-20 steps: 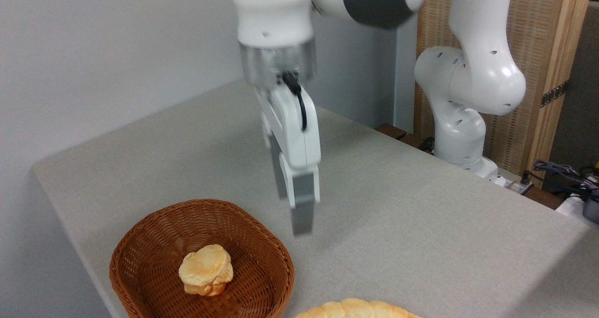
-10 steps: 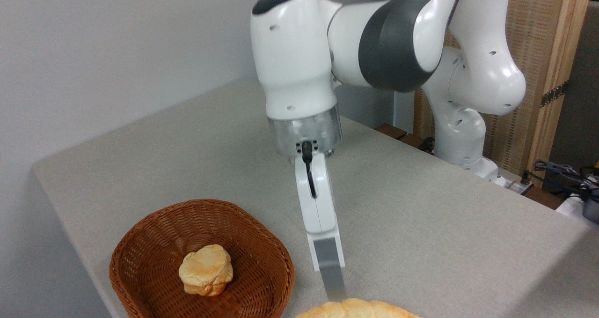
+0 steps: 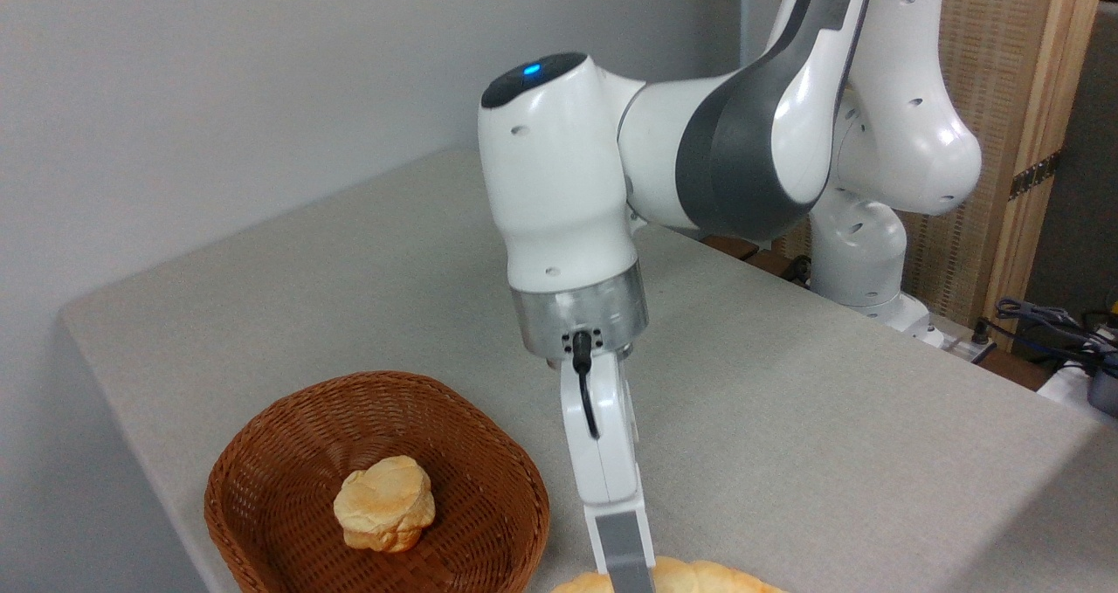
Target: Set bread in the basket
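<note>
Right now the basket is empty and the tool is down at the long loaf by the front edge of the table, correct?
Not quite: the basket is not empty. The camera view shows a small round bun lying in it. The rest holds: the tool is down at the long loaf by the front edge of the table.

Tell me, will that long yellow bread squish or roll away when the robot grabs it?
The bread has a puffy, lumpy top, so it probably squishes a little under the gripper. It looks long and flattish, so it likely won't roll. Most of it is cut off at the picture's bottom edge, so whether it sags when lifted is hard to tell.
</note>
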Robot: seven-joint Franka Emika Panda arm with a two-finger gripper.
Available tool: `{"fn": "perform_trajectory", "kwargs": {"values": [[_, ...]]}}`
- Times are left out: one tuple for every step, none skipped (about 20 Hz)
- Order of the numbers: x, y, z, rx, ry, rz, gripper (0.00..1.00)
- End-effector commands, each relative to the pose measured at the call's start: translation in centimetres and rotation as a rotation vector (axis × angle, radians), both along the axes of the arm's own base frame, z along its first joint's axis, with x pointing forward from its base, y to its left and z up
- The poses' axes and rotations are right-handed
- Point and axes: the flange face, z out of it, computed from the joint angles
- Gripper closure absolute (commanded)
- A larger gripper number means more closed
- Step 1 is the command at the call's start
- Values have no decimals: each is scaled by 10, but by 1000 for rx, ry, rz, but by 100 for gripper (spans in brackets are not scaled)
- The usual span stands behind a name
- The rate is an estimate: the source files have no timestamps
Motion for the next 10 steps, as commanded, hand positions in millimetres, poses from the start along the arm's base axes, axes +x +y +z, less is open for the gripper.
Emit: {"fn": "perform_trajectory", "kwargs": {"values": [[6,4,-19,21,8,-20,0],[6,3,-21,21,9,-22,0],[7,3,-24,22,14,-22,0],[7,3,-27,23,19,-24,0],[8,3,-30,23,25,-24,0],[8,3,-32,24,28,-24,0],[8,3,-33,24,30,-24,0],[8,3,-33,24,30,-24,17],[8,3,-33,24,30,-24,34],[8,3,-33,24,31,-24,49]]}}
